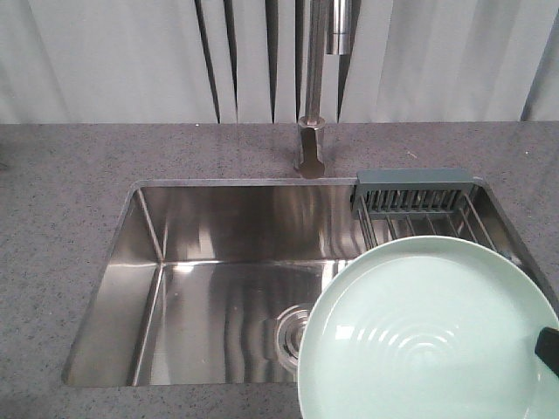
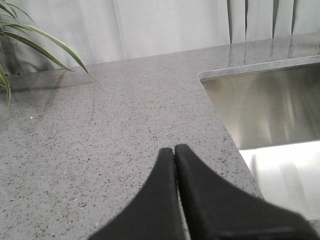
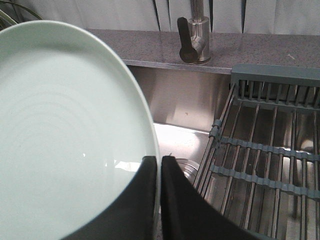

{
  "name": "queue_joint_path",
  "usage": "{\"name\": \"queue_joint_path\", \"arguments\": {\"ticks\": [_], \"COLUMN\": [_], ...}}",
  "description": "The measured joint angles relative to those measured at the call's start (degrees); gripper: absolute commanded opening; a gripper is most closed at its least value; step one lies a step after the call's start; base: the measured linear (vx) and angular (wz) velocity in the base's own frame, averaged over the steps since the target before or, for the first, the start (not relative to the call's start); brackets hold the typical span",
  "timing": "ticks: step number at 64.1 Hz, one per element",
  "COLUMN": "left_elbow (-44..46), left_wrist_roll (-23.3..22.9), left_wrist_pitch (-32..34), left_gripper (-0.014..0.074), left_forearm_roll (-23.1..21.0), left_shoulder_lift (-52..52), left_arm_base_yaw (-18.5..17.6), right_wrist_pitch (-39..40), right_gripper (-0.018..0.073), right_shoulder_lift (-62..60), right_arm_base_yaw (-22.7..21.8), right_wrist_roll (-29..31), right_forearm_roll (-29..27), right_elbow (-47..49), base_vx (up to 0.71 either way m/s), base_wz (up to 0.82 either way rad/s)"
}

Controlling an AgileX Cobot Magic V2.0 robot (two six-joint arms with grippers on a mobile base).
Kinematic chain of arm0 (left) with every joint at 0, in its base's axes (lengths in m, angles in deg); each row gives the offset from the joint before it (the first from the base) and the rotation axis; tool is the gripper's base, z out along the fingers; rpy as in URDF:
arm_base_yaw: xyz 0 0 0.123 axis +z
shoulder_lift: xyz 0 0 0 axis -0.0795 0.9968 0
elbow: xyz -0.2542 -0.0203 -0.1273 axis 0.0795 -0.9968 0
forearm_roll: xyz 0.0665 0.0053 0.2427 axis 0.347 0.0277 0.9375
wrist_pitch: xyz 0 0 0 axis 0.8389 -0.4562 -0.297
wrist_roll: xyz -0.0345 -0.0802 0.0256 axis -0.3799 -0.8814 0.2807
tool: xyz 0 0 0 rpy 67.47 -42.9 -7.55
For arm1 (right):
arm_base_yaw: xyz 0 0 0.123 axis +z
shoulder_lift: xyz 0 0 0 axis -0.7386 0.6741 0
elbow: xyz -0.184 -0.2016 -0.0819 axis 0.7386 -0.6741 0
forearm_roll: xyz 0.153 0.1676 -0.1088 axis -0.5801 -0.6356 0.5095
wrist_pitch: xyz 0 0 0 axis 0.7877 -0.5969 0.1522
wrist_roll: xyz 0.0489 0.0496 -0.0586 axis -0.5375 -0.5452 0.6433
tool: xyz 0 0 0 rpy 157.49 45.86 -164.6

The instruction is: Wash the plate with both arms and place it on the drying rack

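The pale mint-green plate [image 1: 432, 336] is held up over the right part of the sink, in front of the drying rack [image 1: 419, 205]. My right gripper [image 3: 159, 161] is shut on the plate's rim [image 3: 65, 130], one finger on each face. A black tip of it shows at the plate's right edge in the front view [image 1: 548, 349]. The rack [image 3: 270, 150] lies behind the plate, across the sink. My left gripper [image 2: 174, 151] is shut and empty over the grey counter, left of the sink.
The steel sink basin [image 1: 218, 297] has a drain [image 1: 293, 336] partly behind the plate. A tall steel faucet [image 1: 314, 113] stands at the back centre. The speckled grey counter [image 2: 100, 130] surrounds the sink. Plant leaves [image 2: 30, 37] hang at the far left.
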State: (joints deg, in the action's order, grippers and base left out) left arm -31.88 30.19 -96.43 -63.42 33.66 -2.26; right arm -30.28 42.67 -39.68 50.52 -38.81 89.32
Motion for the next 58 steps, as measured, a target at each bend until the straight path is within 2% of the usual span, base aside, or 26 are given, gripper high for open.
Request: {"name": "queue_joint_path", "arguments": {"ticks": [58], "left_elbow": [0.00], "left_wrist_roll": [0.00], "left_wrist_pitch": [0.00], "left_gripper": [-0.0006], "left_forearm_roll": [0.00], "left_shoulder_lift": [0.00], "left_arm_base_yaw": [0.00], "right_wrist_pitch": [0.00], "right_gripper": [-0.0001], "right_shoulder_lift": [0.00], "right_arm_base_yaw": [0.00], "right_wrist_roll": [0.00], "right_forearm_roll": [0.00], "right_elbow": [0.00], "base_vx": [0.03], "base_wz": [-0.01]}}
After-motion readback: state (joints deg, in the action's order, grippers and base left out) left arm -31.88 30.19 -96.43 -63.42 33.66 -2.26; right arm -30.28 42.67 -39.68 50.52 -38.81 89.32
